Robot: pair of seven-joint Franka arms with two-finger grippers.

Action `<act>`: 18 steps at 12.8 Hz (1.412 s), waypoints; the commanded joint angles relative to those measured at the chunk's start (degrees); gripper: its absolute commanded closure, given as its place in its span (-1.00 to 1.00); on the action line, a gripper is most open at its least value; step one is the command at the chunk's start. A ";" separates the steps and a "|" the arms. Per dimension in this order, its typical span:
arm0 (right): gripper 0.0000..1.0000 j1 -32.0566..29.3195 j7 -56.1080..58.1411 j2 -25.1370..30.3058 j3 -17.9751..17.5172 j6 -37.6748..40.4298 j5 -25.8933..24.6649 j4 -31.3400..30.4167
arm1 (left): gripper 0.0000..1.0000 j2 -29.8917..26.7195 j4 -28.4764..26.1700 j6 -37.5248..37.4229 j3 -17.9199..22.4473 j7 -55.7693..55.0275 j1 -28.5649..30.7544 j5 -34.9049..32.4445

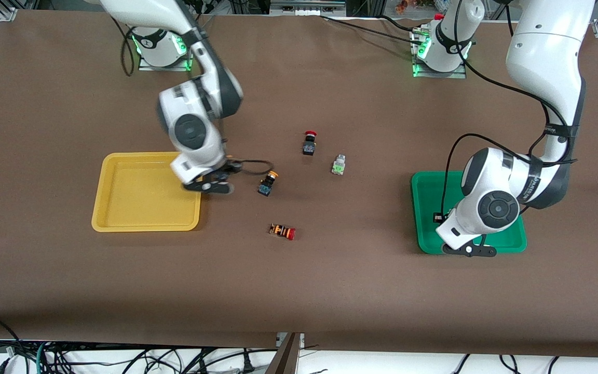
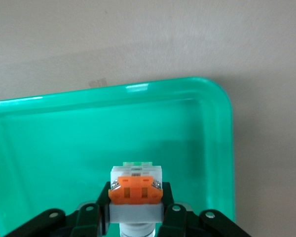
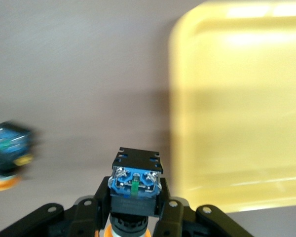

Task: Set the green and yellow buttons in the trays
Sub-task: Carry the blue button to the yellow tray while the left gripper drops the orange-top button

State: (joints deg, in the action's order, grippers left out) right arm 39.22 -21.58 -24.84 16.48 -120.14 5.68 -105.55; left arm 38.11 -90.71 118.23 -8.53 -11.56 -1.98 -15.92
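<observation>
Over the yellow tray's (image 1: 146,191) edge, the right gripper (image 1: 215,183) is clamped on a yellow button (image 3: 135,185). Left gripper (image 1: 469,250) hangs over the green tray (image 1: 423,228), jaws clamped on an orange-faced switch (image 2: 135,190). Another yellow button (image 1: 267,184) and a green-faced switch (image 1: 338,164) sit on the table between the trays.

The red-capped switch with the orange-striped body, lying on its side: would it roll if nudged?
Probably not. The orange-striped switch lies on its side on the bare table, and its body looks boxy, so a sideways push may slide it. It looks rigid.
</observation>
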 commanded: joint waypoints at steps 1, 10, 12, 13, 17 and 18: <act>1.00 -0.54 14.41 -0.99 7.83 1.41 0.74 -0.01 | 0.62 -5.41 -13.86 13.57 -0.88 4.86 3.64 -1.66; 1.00 -15.75 30.89 -8.02 7.95 -6.06 2.57 -4.14 | -1.00 -10.34 -4.56 -8.00 -12.46 -3.70 3.21 3.42; 0.00 -15.93 32.91 -8.99 7.95 -6.07 5.82 -3.88 | -1.00 -9.64 -4.74 -7.84 -16.15 -6.46 2.43 4.84; -0.99 -16.02 33.70 -9.26 7.95 -6.07 5.92 -3.44 | -1.00 -8.59 -4.83 -7.58 -18.43 -6.46 1.64 4.84; -1.00 -13.39 33.71 -8.21 5.93 3.64 5.83 4.61 | -1.00 -4.20 -5.79 -4.60 -19.86 -14.24 -7.14 4.06; -1.00 -11.38 33.01 -8.29 5.49 7.43 5.92 8.04 | -1.00 -2.79 -6.06 -2.15 -19.86 -16.81 -9.07 3.88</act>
State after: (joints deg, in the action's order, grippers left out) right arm 25.29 11.61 -33.76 22.63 -119.53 10.46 -103.12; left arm 33.03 -96.58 113.09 -28.59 -24.29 -8.56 -11.76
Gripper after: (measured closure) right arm 0.004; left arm 0.000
